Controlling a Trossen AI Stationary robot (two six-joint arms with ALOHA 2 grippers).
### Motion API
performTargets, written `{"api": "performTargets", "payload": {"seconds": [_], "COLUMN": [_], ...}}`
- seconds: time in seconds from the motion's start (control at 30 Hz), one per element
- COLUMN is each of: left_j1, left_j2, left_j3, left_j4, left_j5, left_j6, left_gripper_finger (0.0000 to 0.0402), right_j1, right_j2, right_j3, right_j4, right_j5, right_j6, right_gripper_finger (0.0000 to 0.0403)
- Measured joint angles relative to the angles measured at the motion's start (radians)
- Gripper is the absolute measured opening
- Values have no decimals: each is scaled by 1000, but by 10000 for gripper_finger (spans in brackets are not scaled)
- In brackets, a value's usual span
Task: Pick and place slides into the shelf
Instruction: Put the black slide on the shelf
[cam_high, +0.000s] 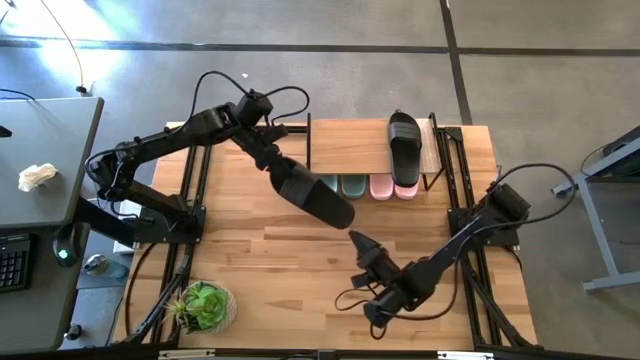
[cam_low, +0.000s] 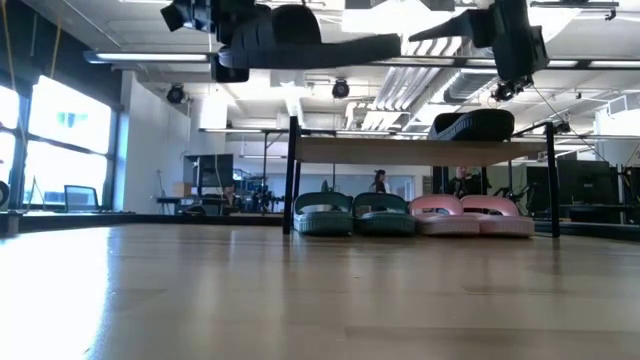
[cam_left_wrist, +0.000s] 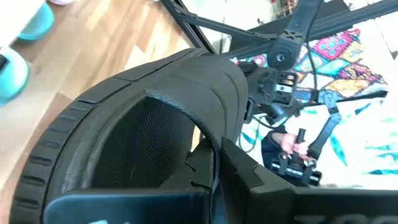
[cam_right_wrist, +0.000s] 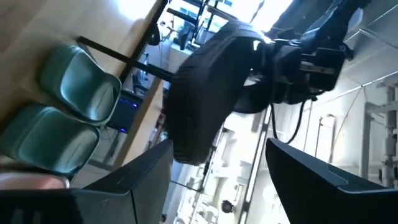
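Black slide (cam_high: 322, 199) held aloft, long axis diagonal

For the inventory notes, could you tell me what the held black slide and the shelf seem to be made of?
Black slide, held by the left gripper: apparently matte rubber or foam, moulded ribs across its strap. Shelf: light plank top with visible wood grain, on thin black legs, probably metal.
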Motion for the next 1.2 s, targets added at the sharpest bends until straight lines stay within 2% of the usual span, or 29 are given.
{"api": "performTargets", "payload": {"seconds": [0.73,0.87,1.03,1.2], "left_j1": [0,0,0,0], "left_j2": [0,0,0,0], "left_j3": [-1,-1,-1,-1], "left_j4": [-1,-1,-1,-1], "left_j5": [51,50,34,25], "left_j6": [3,3,4,5], "left_gripper_finger": [1,0,0,0], "right_j1": [-154,-173,-177,-177], "right_j2": [3,3,3,3], "right_j3": [0,0,0,0], "right_j4": [59,111,205,224], "right_j5": [-95,-112,-165,-197], "right_j6": [18,-27,-109,-117], "right_gripper_finger": [244,223,178,134]}}
